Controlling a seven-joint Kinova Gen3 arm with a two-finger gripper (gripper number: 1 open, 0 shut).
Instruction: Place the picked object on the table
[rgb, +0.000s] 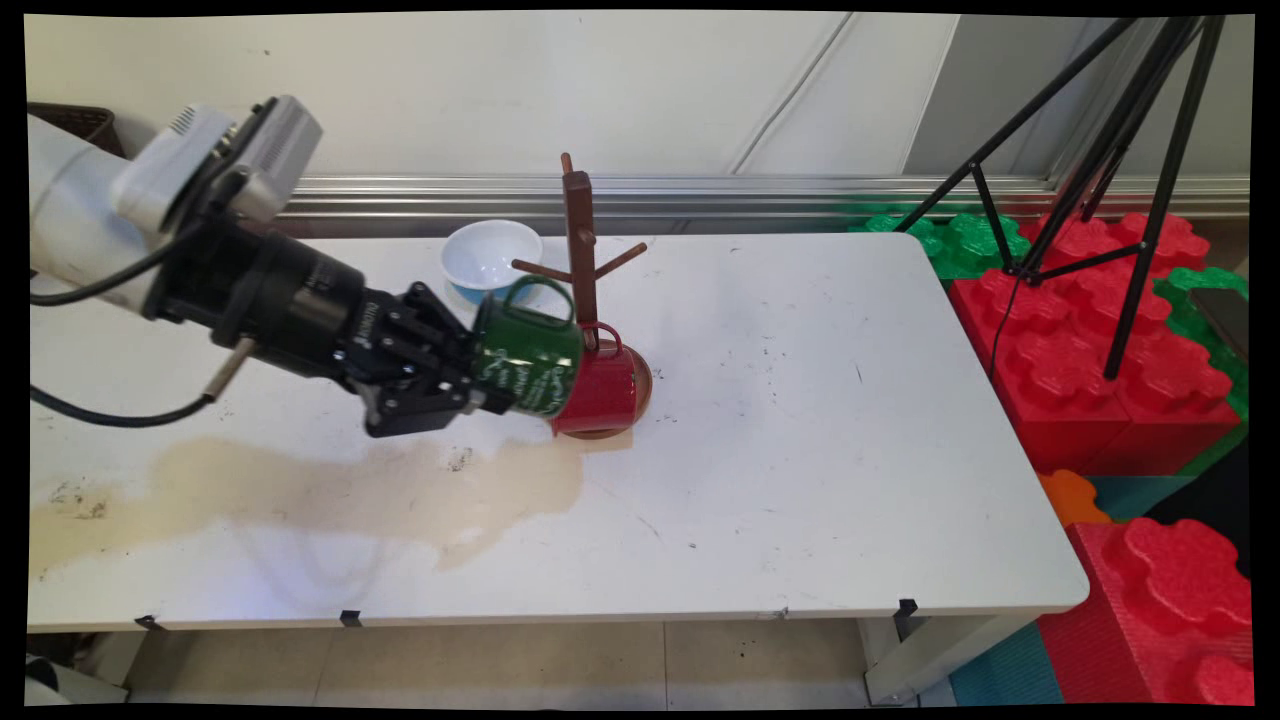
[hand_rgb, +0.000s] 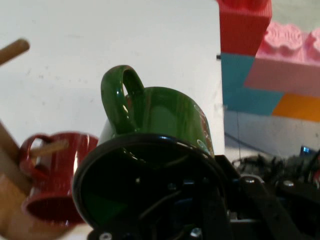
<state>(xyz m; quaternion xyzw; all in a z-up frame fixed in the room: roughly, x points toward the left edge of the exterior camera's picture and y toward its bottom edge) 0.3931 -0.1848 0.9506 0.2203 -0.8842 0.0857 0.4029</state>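
Main view: the gripper (rgb: 478, 385) pinches the rim of a green mug (rgb: 527, 358), held on its side above the worktop (rgb: 800, 400), near a red mug (rgb: 600, 388) hung low on the brown mug tree (rgb: 580, 250); its handle is on no peg.

Hand view: the green mug (hand_rgb: 150, 150) is glossy, dark inside, apparently empty.

White arm (rgb: 70, 215); black gripper (rgb: 470, 385); black cables (rgb: 110, 412).

glossy green mug (rgb: 527, 360), wooden rack (rgb: 581, 240)
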